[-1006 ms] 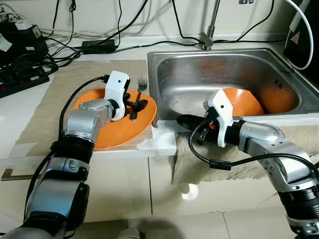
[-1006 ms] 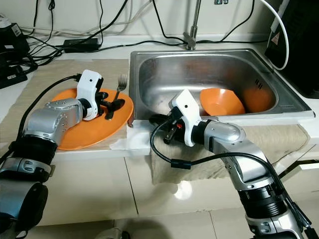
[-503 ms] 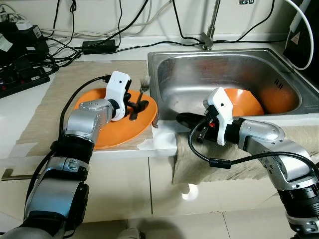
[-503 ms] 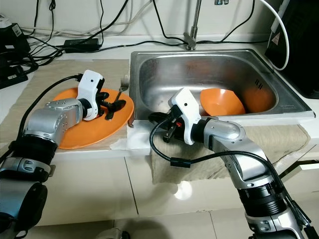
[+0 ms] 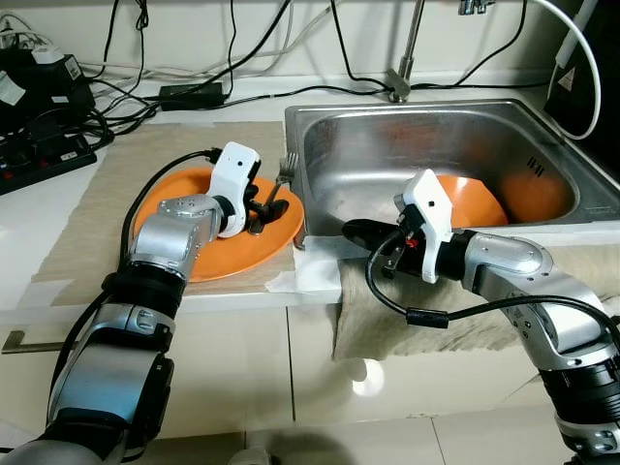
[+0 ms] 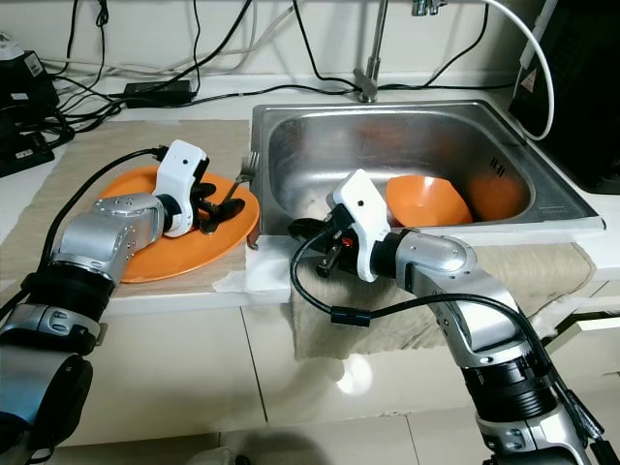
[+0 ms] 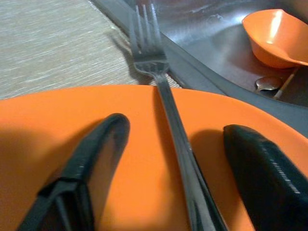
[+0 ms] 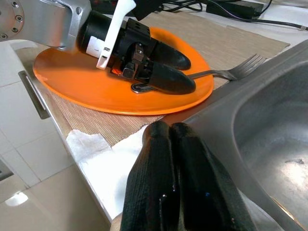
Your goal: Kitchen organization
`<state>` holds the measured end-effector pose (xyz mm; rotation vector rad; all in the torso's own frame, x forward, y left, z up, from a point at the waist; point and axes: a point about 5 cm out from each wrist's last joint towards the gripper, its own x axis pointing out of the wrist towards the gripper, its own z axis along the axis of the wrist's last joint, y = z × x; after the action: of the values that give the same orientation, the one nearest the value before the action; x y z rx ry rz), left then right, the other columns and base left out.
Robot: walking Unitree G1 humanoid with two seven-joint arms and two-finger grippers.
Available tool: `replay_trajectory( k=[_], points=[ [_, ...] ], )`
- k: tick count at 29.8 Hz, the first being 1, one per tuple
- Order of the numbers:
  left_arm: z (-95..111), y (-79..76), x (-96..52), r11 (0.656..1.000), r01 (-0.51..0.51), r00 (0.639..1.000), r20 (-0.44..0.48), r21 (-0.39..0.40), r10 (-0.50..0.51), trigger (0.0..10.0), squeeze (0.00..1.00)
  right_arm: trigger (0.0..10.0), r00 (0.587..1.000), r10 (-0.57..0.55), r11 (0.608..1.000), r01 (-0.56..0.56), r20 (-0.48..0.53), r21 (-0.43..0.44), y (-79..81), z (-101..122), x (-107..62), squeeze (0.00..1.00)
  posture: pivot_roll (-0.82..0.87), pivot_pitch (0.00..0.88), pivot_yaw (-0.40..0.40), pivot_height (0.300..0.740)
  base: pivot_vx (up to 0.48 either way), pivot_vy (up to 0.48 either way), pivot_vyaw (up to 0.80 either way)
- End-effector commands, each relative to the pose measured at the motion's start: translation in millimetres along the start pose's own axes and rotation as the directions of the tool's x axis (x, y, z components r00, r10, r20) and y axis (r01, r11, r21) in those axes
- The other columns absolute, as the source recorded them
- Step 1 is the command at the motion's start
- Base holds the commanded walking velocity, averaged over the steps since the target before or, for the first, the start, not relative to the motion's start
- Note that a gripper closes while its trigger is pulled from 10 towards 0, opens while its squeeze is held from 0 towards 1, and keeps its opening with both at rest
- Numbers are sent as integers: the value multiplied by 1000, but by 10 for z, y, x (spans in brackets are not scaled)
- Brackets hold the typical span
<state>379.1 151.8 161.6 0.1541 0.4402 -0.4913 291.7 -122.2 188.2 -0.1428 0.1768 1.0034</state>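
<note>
Orange round plate (image 5: 208, 254) holds a silver metal fork (image 7: 166, 101), with the left gripper (image 5: 265, 208) jaws apart around its handle. The right gripper (image 5: 360, 232) rests at the steel sink (image 5: 455, 131) edge, jaws together.

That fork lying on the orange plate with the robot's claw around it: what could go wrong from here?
The fork lies between the left gripper's open fingers, untouched, so closing could push it aside rather than grip it. Its tines overhang the orange plate's rim beside the sink; a nudge might tip it in. Pressing near that rim could also tilt the plate.
</note>
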Motion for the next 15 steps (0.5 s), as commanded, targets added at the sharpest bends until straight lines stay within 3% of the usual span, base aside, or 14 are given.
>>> replay_trajectory(
  k=[1, 15],
  points=[
    [-301, 37, 20, 999, -28, 991, -131, -27, 24, 0, 0, 10000, 1000, -9, 1000, 9, 17, -10, -10, 60, -19, 0, 25, 12, 28, 740, 0, 0, 0],
    [-192, 114, -2, 992, -54, 998, -40, -113, 50, 0, 0, 10000, 1000, -8, 1000, 8, 17, -9, -13, 63, -13, 0, 29, 17, 25, 740, 0, 0, 0]
  ],
)
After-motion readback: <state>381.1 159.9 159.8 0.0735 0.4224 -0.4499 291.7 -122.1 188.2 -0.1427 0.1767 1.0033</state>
